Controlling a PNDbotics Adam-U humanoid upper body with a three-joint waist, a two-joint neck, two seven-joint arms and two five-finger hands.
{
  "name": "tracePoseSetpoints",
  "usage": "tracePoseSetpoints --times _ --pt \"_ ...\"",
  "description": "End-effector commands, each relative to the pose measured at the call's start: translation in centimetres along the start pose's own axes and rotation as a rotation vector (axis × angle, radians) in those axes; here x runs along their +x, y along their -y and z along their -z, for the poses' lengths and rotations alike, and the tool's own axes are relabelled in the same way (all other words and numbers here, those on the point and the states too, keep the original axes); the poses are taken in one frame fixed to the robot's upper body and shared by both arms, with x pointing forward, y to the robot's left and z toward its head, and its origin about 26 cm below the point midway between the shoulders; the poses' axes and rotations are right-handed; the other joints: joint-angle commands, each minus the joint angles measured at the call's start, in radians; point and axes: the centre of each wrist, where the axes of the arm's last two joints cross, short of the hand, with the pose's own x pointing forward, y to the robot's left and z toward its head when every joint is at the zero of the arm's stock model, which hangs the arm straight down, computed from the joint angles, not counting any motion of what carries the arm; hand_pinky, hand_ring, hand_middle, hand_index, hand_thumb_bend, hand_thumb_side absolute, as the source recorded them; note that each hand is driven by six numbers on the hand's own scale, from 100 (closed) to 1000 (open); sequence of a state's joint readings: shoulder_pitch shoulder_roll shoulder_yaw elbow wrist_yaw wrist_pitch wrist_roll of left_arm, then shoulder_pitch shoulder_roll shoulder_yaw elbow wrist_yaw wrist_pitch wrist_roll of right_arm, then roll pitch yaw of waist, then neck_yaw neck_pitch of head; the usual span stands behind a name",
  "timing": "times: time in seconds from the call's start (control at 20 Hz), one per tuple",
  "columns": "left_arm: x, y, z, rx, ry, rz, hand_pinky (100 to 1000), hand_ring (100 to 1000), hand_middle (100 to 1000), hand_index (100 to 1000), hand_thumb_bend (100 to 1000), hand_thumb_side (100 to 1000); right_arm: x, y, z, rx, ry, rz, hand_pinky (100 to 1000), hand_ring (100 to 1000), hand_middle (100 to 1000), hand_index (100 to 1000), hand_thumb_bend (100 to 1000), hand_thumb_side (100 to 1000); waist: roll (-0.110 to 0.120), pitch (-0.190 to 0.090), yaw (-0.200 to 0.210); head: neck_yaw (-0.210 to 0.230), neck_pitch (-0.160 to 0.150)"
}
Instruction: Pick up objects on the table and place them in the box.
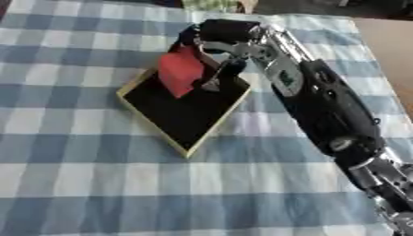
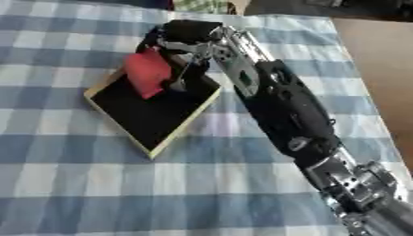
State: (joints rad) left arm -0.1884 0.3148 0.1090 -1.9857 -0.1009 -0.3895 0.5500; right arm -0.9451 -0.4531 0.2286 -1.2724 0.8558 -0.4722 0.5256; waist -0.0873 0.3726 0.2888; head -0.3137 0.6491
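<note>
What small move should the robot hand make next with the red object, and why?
Probably open the fingers to release it. The right robot hand holds the red object over the black inside of the box, at its far corner, so it would likely drop inside. How high it hangs above the bottom cannot be told.

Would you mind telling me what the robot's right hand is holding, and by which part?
The right hand holds a red object by its upper edge, over the box; the exact finger contact is hard to see.
</note>
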Motion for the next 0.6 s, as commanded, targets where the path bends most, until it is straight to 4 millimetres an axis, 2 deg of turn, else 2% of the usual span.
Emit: tracePoseSetpoints --times 0.05,0.2,0.3,0.45,0.55,0.6 --pt "0.4 0.0 0.5 -0.005 0.019 -0.003 824 869 791 661 100 791 -0.2 0.9 -0.2 -0.001 -0.004 -0.046 838 706 554 741 216 289 0.006 -0.017 0.001 0.003 -0.006" --pt "0.4 0.0 0.5 -0.005 0.018 -0.004 824 869 791 661 100 791 0.0 1.3 -0.3 0.017 0.005 -0.08 867 767 611 791 229 341 0.006 -0.016 0.0 0.005 -0.006" --pt "0.4 0.0 0.5 -0.004 0.018 -0.004 824 869 791 661 100 791 0.2 1.4 -0.3 0.039 0.012 -0.09 911 834 697 835 237 365 0.007 -0.016 -0.001 0.005 -0.007" --pt "0.4 0.1 0.5 -0.004 0.018 -0.006 824 869 791 661 100 792 0.3 1.7 -0.3 0.058 0.014 -0.098 976 945 815 887 274 349 0.009 -0.015 -0.003 0.004 -0.007" --pt "0.4 0.1 0.5 -0.005 0.018 -0.006 824 870 790 661 100 793 0.4 2.2 -0.5 0.05 0.009 -0.104 1000 979 861 912 336 310 0.01 -0.014 -0.004 0.004 -0.008" --pt "0.4 0.1 0.5 -0.005 0.017 -0.007 824 869 790 660 100 793 0.6 2.4 -0.5 0.046 0.015 -0.109 1000 988 872 921 357 320 0.011 -0.014 -0.004 0.004 -0.009"
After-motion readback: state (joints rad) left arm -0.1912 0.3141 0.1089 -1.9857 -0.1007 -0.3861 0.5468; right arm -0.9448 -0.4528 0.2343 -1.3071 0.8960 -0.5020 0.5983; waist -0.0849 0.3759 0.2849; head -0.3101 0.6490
